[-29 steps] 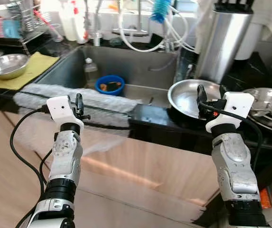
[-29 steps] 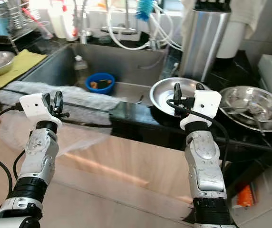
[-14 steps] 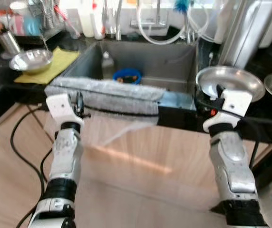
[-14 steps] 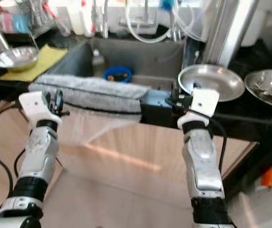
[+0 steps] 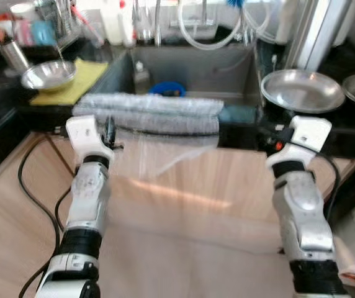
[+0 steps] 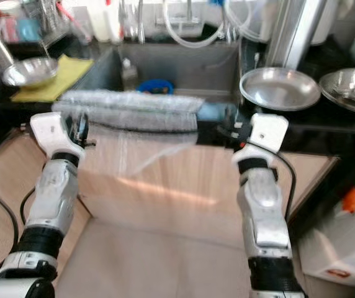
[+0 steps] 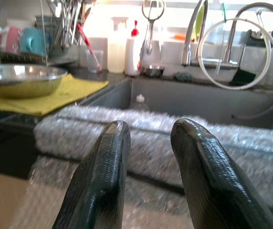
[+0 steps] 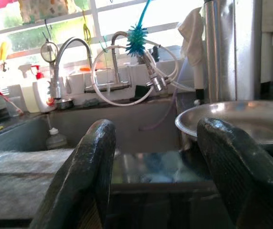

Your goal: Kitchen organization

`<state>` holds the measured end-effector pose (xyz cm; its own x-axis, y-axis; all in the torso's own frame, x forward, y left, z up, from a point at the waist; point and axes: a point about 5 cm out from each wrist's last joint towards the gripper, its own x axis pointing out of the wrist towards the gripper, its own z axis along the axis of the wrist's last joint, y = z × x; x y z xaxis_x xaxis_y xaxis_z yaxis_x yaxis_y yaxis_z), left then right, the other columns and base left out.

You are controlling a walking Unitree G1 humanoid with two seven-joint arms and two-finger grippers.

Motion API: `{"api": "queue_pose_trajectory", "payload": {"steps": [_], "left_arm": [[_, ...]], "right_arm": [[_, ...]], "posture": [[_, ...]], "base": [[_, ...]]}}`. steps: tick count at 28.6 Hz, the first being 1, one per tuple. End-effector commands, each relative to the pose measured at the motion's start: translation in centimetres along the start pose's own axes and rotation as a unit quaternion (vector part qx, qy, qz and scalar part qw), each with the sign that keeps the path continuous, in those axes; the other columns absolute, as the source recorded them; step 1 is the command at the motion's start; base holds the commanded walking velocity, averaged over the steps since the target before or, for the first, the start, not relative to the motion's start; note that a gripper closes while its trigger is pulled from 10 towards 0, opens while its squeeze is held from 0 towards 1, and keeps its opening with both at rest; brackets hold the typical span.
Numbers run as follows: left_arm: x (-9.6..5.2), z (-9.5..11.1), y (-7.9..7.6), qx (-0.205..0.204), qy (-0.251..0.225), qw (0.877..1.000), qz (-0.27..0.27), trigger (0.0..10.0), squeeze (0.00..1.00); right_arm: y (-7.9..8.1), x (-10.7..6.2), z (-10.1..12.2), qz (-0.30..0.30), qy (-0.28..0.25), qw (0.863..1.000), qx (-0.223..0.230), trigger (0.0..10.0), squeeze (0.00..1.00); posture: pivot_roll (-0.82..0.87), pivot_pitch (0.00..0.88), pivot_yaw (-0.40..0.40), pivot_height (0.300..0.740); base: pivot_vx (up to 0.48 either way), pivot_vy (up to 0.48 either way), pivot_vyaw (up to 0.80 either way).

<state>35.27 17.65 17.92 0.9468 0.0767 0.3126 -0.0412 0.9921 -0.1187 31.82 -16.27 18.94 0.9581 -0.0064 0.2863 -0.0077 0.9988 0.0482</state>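
A long roll of bubble wrap [image 5: 149, 113] lies along the front edge of the black counter, over the sink [image 5: 190, 62], with a sheet hanging down the cabinet front. My left gripper [image 5: 109, 131] is held just before the roll's left end, open by a narrow gap and empty; its fingers [image 7: 109, 157] point at the roll [image 7: 141, 138]. My right gripper [image 5: 272, 133] hovers in front of the counter below a steel bowl [image 5: 301, 90], open wide and empty, facing the sink.
A blue bowl [image 5: 167, 89] and a plastic bottle sit in the sink. Another steel bowl [image 5: 48, 74] rests on a yellow cloth at the left. A bowl with utensils [image 6: 351, 84] is at far right. A white box [image 6: 345, 248] stands on the floor at right.
The whole picture has shifted: the camera has pulled back from the counter, showing more cabinet front and floor. Both arms keep the same raised pose, with empty grippers.
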Motion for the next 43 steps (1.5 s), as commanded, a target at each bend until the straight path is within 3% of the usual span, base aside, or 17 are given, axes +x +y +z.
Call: {"api": "queue_pose_trajectory", "payload": {"steps": [1, 14, 28, 33, 43], "left_arm": [[-0.1, 0.1, 0.4, -0.002, 0.004, 1.0, 0.0, 10.0, 0.0], [-0.1, 0.2, 0.4, 0.0, 0.006, 1.0, -0.001, 10.0, 0.0], [-0.2, 0.2, 0.4, -0.001, 0.007, 1.0, 0.0, 10.0, 0.0], [-0.2, 0.1, 1.0, -0.003, 0.008, 1.0, 0.012, 10.0, 0.0], [0.0, 0.7, 0.9, -0.007, -0.003, 1.0, 0.015, 10.0, 0.0]], "right_arm": [[0.4, 0.0, 0.3, 0.004, -0.006, 1.0, 0.002, 10.0, 0.0], [0.3, 0.0, 0.0, 0.002, 0.005, 1.0, 0.008, 10.0, 0.0], [0.5, 0.0, 0.3, 0.003, -0.005, 1.0, 0.004, 10.0, 0.0], [1.0, 0.0, 0.3, 0.017, -0.003, 1.0, -0.001, 10.0, 0.0], [1.6, -0.1, 0.4, 0.039, -0.007, 0.999, -0.015, 10.0, 0.0]], "posture": [[-0.09, 0.102, 0.061, 0.74], [-0.09, 0.106, 0.06, 0.74], [-0.09, 0.106, 0.056, 0.74], [-0.09, 0.102, 0.056, 0.74], [-0.09, 0.102, 0.057, 0.74]], "base": [[0.405, 0.0, 0.0], [0.423, 0.0, -0.58], [0.424, 0.0, 0.0], [0.0, 0.0, 0.0], [0.0, 0.48, 0.24]]}}
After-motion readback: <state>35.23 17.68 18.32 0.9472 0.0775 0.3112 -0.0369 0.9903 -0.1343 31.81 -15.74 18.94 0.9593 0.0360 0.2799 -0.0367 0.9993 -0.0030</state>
